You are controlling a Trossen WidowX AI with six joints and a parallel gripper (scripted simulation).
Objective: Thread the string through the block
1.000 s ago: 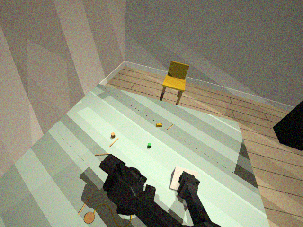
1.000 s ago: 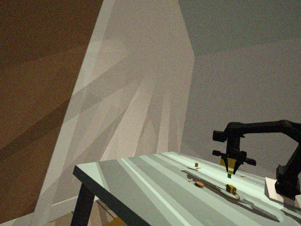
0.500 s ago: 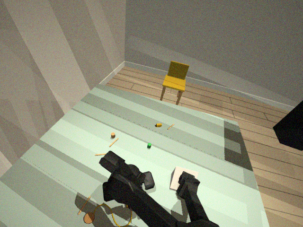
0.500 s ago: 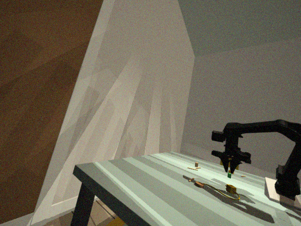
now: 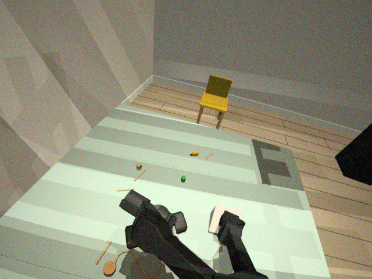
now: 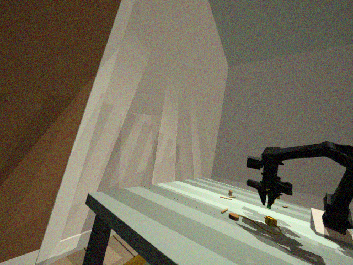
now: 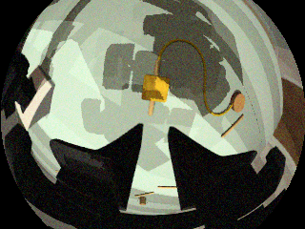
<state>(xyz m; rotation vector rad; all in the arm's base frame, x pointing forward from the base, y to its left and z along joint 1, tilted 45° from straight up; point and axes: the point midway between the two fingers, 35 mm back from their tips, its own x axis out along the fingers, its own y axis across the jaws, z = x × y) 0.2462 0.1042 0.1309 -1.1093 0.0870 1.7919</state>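
Observation:
The yellow block (image 6: 271, 221) (image 7: 155, 88) stands on the table; the arm hides it in the top view. The stick (image 7: 151, 108) sits through its hole, with one end out on the side toward the fingers and the other end out on the far side. The yellow string (image 5: 126, 251) (image 7: 205, 72) runs from that far end in a curve to the round wooden button (image 5: 110, 267) (image 6: 233, 216) (image 7: 238, 101). My gripper (image 6: 266, 202) (image 7: 155, 129) points down above the table near the block, partly open, with nothing between its fingers.
A loose stick (image 5: 103, 253) (image 7: 233, 125) lies beside the button. Farther off are more loose sticks (image 5: 139, 175) (image 5: 125, 189) (image 5: 210, 156), a brown cylinder (image 5: 138, 165) (image 6: 230, 192), a green cylinder (image 5: 183, 178) and a small yellow object (image 5: 195, 154). The arm's base stands on a pale plate (image 5: 214, 219).

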